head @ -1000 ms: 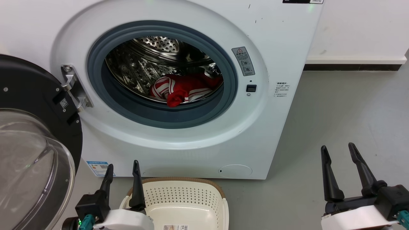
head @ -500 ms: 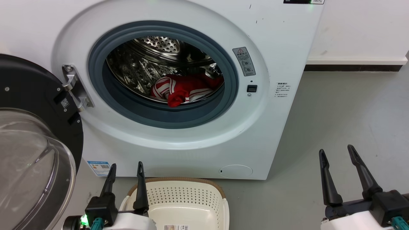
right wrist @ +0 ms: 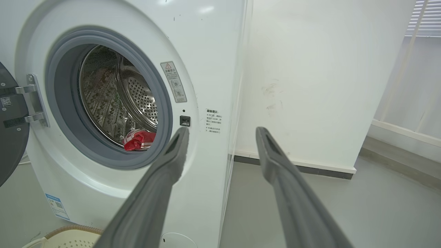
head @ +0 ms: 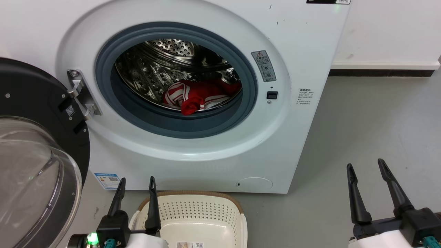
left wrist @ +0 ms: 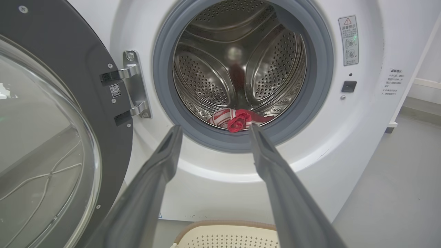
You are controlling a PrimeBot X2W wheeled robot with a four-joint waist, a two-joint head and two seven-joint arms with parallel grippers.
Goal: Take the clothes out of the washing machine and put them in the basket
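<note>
Left gripper spread wide near basket rim; right gripper spread wide above floor.

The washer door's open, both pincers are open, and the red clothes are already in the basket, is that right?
No. The clothes lie inside the washer, not in the basket, as the head view shows. The door is open, and the left pincer and right pincer are both open.

We read no words. The washing machine carries a grey sticker with a warning triangle and a blue label. Its door has a QR code. All lettering is too small to read.
</note>
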